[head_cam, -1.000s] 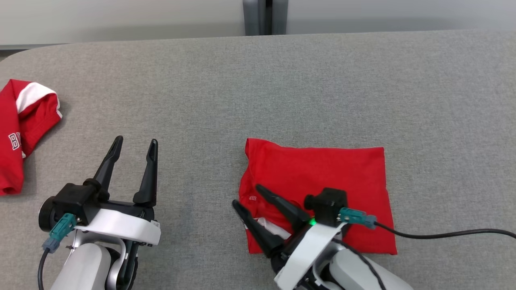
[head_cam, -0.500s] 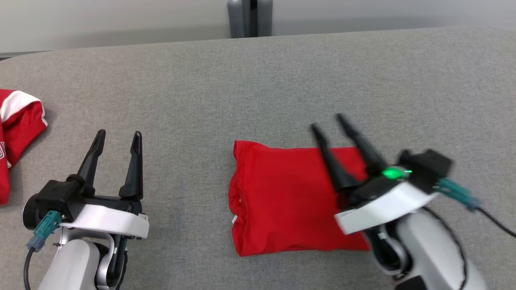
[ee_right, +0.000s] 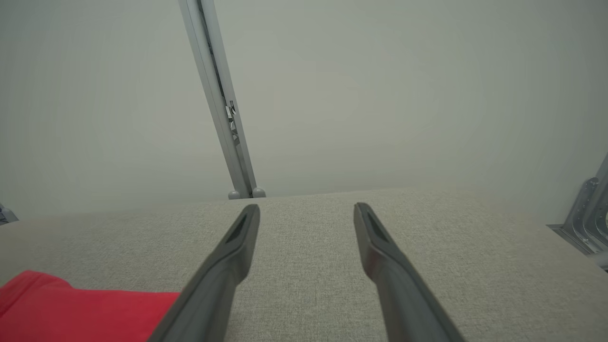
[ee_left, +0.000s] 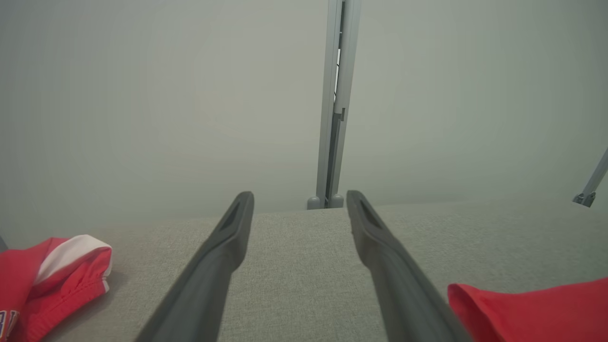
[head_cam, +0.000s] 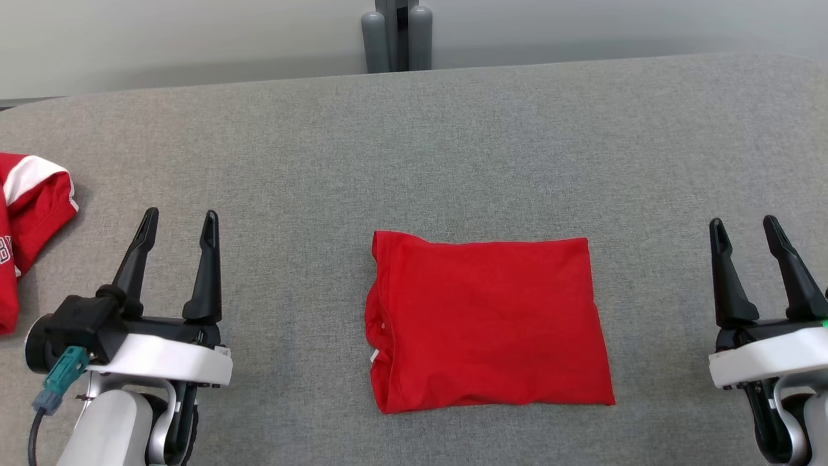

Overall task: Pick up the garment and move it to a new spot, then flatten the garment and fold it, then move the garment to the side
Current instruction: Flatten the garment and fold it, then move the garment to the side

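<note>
Cloth (head_cam: pixel 32 207), red with a white band, lies bunched at the far left of the grey fabric-covered table (head_cam: pixel 453 129), well apart from the action. Next along, the left gripper (head_cam: pixel 181 217) hovers over bare table, its two dark fingers spread wide and grasping nothing. Centre stage: the plain red garment (head_cam: pixel 485 323), folded into a neat rectangle, lies flat on the table between the two arms, touched by neither. Its left edge looks puffier, the layers bunched with a small white tag (head_cam: pixel 375 354) peeking out, while its right edge lies flatter. Over on the right, the right gripper (head_cam: pixel 742 223) mirrors its partner, fingers parted, empty, well clear of the garment. By my reading the folding is done and the shift to the side is what's left. To do that cleanly, each gripper should come in low at its own end, slip one finger under the whole stack and pinch every layer, not just the top one. Lift both ends level and together, carry sideways without stretching, and set down away from that other cloth so the fold holds.
</note>
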